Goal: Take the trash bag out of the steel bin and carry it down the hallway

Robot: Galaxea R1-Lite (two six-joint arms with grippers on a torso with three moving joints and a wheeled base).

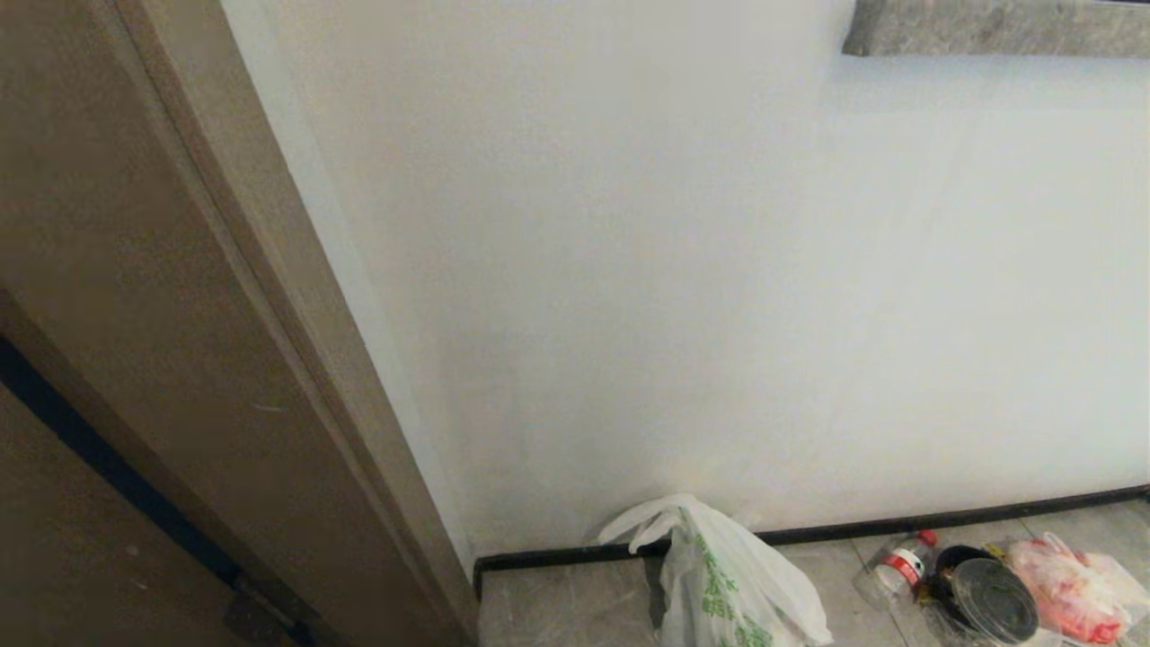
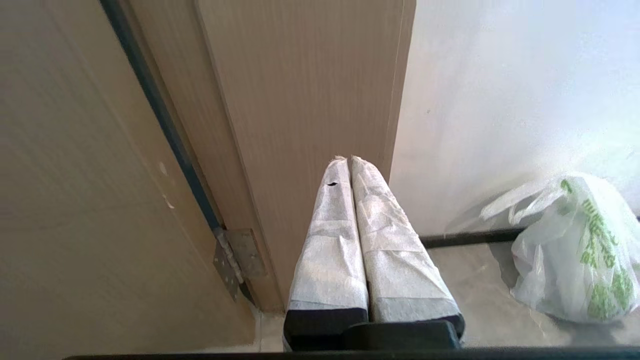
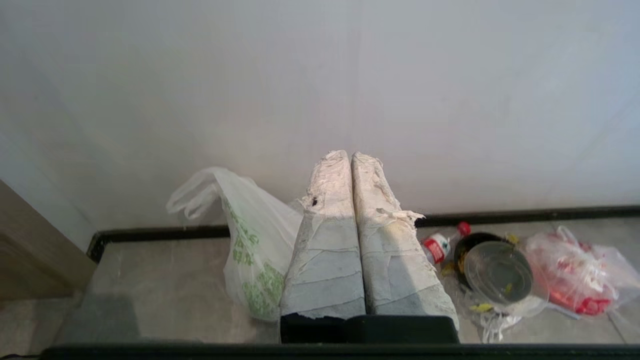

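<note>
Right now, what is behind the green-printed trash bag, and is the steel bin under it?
Behind the trash bag are the white wall and its black baseboard. The bag's lower part rests directly on the floor tiles, so no bin is under it.

Soft, even daylight fills all three views. The white wall (image 1: 719, 270) is bright and nearly washed out, strongest at the upper right of the left wrist view, where it glares bluish. The door frame (image 1: 180, 314) leans from wide-angle distortion. A faint shadow lies on the floor tiles (image 3: 110, 320) at the right wrist view's lower left.
</note>
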